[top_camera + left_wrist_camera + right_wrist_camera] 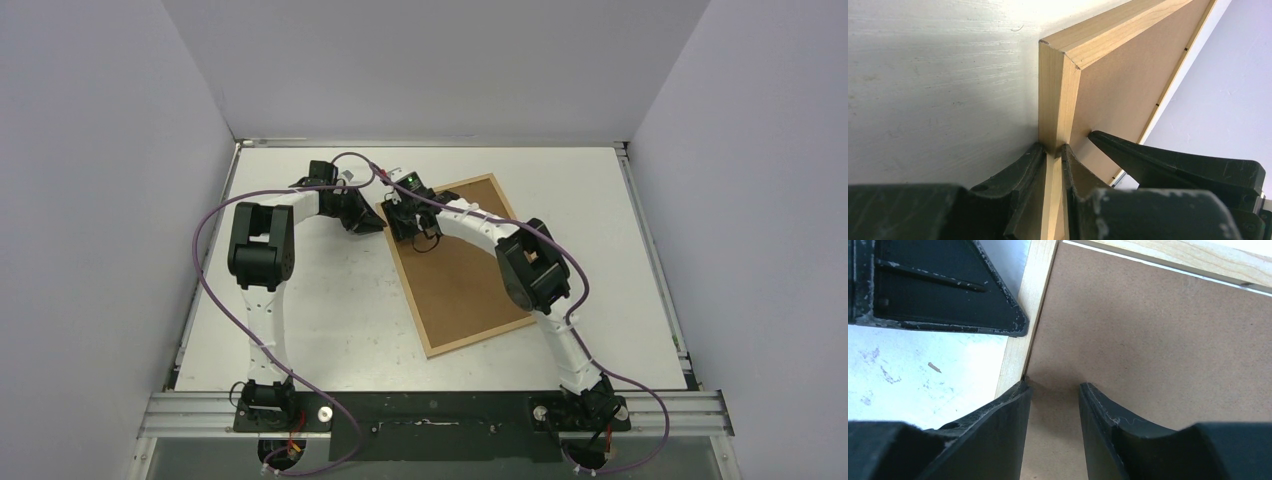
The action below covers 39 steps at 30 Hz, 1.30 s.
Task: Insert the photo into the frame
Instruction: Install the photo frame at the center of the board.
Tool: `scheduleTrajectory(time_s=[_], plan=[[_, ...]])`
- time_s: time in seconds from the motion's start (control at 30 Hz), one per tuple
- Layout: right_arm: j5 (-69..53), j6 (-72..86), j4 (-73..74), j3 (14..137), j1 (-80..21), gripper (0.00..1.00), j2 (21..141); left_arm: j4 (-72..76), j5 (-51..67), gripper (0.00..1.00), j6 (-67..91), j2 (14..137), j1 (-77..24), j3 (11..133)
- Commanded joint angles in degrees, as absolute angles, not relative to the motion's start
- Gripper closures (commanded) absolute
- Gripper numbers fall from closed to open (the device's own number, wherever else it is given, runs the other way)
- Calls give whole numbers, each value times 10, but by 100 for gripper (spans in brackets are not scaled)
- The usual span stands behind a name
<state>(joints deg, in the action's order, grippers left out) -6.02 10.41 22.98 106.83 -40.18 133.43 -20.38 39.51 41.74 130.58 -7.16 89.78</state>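
The left gripper [1053,150] pinches the frame [1054,95] by its wood strip near a corner. The frame lies back-up on the table [320,300]. It is probably light, stiff and thin-edged, so grip the strips. The right gripper [1053,387] has its fingers spread, tips at the backing panel [1148,340]. The photo is not visible.

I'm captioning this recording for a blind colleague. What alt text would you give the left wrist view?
Close up, the left gripper pinches the frame by its light wood strip, near a corner. A brown backing panel fills the frame. The right gripper's fingertip points at the panel from the right, and the white table lies to the left.
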Motion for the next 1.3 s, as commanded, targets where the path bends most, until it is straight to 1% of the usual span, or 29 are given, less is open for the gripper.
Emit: scheduleTrajectory(time_s=[0.0,0.23,0.4,0.5,0.83,1.07,1.27], plan=[[-48,143,274,1040,-385,57,1312,-279,295,85,385,1359,-87,869],[-55,149,272,1060,-382,57,1304,-279,294,86,385,1359,-88,868],[-62,151,278,1075,-384,50,1318,-281,293,85,384,1359,-88,868],[-65,155,279,1078,-384,48,1323,-282,293,85,384,1360,-88,867],[-66,181,286,1086,-380,44,1337,-281,294,86,383,1365,-89,867],[-37,190,314,1103,-380,44,1353,-280,296,86,384,1366,-91,868],[-39,202,315,1106,-381,43,1360,-272,303,86,385,1369,-90,862]])
